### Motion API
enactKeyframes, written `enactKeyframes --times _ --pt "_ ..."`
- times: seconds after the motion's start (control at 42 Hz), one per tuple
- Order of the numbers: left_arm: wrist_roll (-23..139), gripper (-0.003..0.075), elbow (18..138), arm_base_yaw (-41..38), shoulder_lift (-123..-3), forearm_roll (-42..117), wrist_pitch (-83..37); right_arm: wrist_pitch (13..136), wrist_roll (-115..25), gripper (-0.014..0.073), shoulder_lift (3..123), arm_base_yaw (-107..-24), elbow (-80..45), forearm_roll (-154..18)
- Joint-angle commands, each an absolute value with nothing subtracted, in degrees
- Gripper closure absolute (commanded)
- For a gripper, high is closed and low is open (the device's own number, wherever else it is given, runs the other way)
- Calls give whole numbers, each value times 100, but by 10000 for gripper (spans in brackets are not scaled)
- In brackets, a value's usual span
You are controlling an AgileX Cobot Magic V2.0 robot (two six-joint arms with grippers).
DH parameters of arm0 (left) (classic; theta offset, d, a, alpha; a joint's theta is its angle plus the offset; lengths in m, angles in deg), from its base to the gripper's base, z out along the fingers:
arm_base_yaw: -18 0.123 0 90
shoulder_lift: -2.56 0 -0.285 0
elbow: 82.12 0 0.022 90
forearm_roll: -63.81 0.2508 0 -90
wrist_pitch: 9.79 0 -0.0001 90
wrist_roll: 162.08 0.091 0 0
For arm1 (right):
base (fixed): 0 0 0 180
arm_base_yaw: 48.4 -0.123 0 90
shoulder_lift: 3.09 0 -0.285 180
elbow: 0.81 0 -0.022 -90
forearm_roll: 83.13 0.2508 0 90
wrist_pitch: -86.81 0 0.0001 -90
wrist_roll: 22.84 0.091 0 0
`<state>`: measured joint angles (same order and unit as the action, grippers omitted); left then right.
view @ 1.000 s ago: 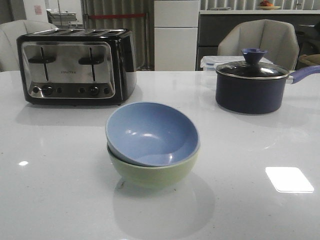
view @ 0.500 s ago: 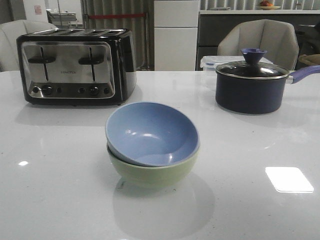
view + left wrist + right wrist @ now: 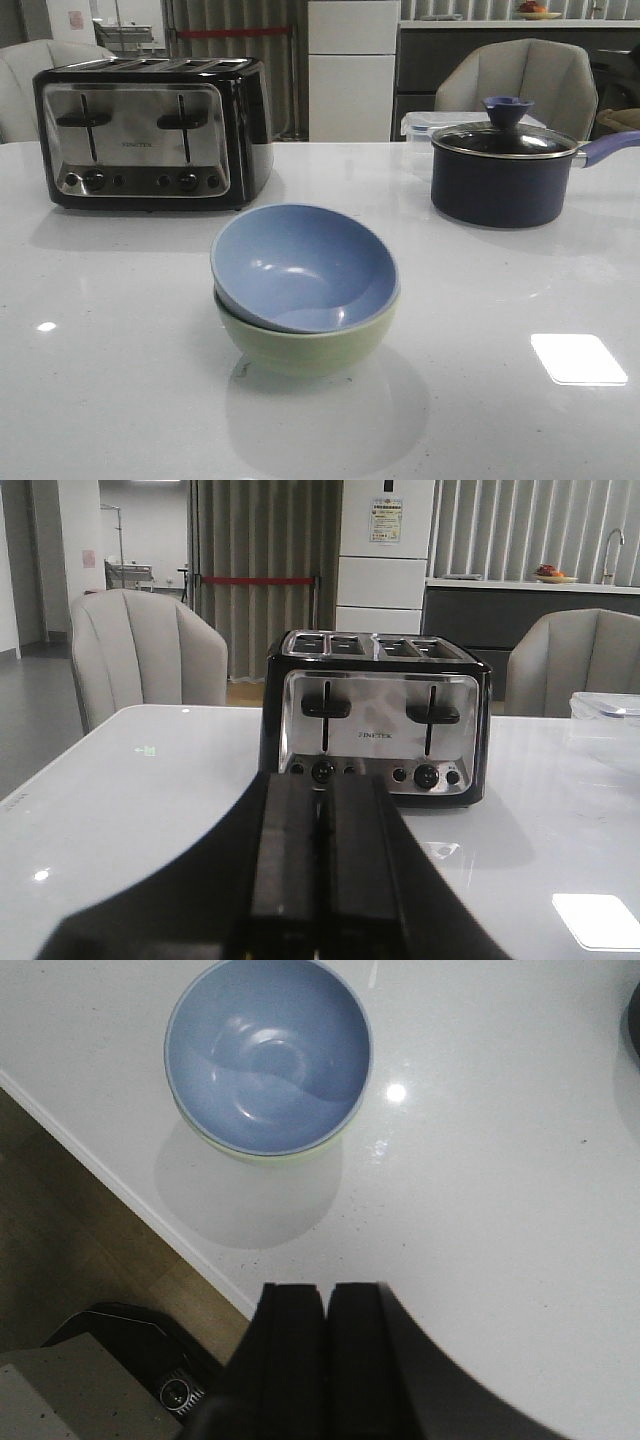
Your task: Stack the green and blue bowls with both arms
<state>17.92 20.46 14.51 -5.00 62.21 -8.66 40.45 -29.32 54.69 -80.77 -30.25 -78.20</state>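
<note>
front view: blue bowl (image 3: 300, 265) nested, tilted, in green bowl (image 3: 310, 345).

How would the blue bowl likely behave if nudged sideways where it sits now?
The blue bowl sits tilted inside the green bowl, so it would probably rock or slide around rather than stay put. Its surface shows soft highlights, suggesting a smooth, somewhat slippery finish. It looks rigid; a hard push might shift both bowls on the glossy table.
</note>
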Motion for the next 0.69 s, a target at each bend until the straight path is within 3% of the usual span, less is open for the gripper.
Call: enactKeyframes --times 0.0,0.238,0.667 --pt "1726 627 2021 1464 -381 6174 -384 4367 -2929 540 5431 -8047 -2873 -7860" --pt "1726 627 2021 1464 -381 6174 -384 4812 -2988 540 5109 -7746 -3214 -8386" --pt "1726 627 2021 1464 -381 6174 -384 8362 -2988 540 1578 -5178 -6564 -8431"
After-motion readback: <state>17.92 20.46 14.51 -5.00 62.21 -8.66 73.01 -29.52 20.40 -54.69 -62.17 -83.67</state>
